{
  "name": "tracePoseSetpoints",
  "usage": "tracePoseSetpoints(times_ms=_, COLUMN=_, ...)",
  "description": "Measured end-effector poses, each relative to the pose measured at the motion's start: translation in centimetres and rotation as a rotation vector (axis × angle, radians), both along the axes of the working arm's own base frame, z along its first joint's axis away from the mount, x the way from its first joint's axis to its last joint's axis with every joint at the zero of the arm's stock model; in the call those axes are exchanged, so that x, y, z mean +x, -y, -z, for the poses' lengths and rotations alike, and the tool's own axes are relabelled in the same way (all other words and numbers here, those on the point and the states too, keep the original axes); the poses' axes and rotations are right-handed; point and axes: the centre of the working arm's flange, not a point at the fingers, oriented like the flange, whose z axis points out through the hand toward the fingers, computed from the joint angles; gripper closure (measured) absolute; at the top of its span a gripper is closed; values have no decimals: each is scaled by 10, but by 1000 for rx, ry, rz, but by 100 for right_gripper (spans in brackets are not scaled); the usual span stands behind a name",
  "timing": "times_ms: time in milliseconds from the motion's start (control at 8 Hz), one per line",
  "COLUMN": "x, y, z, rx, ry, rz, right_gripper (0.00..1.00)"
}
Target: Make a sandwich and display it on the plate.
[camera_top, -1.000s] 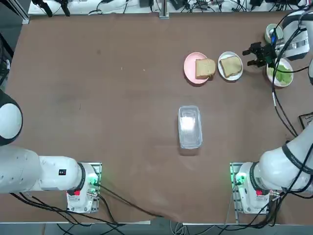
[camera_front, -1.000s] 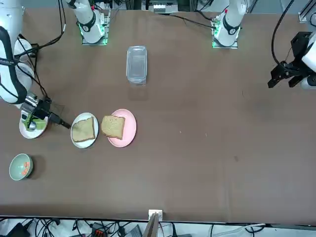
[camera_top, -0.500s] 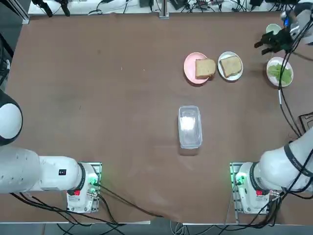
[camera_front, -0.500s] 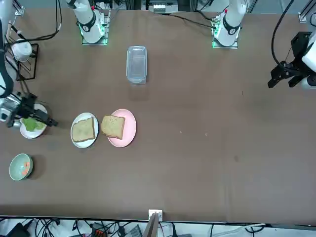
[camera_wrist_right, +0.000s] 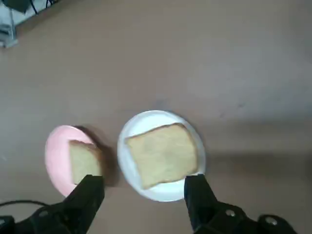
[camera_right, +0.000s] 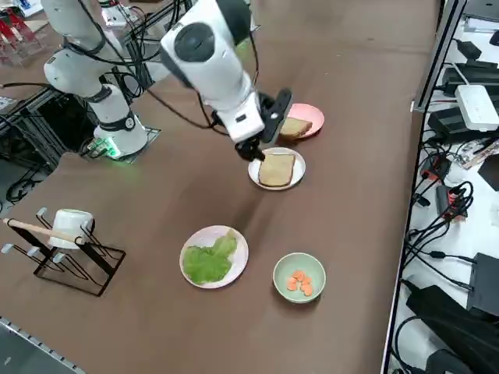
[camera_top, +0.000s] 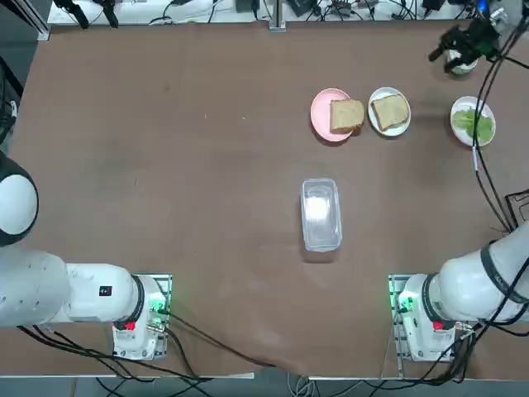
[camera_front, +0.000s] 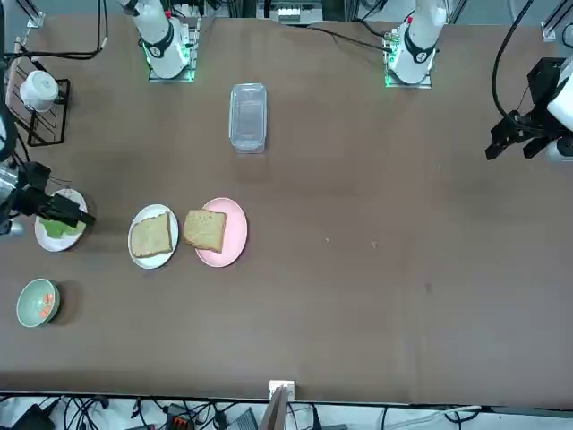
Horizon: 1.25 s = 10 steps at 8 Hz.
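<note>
Two bread slices unstacked; right gripper (camera_wrist_right: 141, 192), jaws open, hovers over white plate (camera_wrist_right: 161, 155)'s slice (camera_wrist_right: 163, 155); next: move away.

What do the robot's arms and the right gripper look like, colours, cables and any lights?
Both arms are glossy white with rounded shells. The right arm has a dark round cap at one joint; black cables trail along it. Its base glows green with a red mark, as does the parked left arm's base. The right gripper is black, with two blocky matte fingers.
</note>
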Motion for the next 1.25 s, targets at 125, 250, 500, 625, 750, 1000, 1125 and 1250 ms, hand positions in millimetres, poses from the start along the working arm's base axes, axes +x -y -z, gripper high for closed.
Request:
tracePoseSetpoints(times_ms=125, x=3, y=-25, z=-5, rx=-33, ry=-47, rz=36, right_gripper=0)
tracePoseSetpoints(times_ms=250, x=4, y=-36, z=-4, rx=-119, ry=-82, rz=24, right_gripper=0)
tracePoseSetpoints(times_ms=500, x=6, y=-17, z=1, rx=-308, ry=-79, rz=-18, right_gripper=0)
tracePoseSetpoints(times_ms=625, x=9, y=-2, z=3, rx=-372, ry=-52, rz=-51, right_gripper=0)
tracePoseSetpoints(times_ms=750, x=17, y=10, z=2, rx=-415, ry=-17, rz=-106, right_gripper=0)
tracePoseSetpoints(times_ms=1000, x=49, y=43, z=3, rx=-480, ry=55, rz=-276, right_gripper=0)
tracePoseSetpoints(times_ms=1125, x=67, y=63, z=11, rx=-512, ry=85, rz=-380, right_gripper=0)
tracePoseSetpoints(times_ms=1250, x=82, y=82, z=24, rx=-539, ry=104, rz=-463, right_gripper=0)
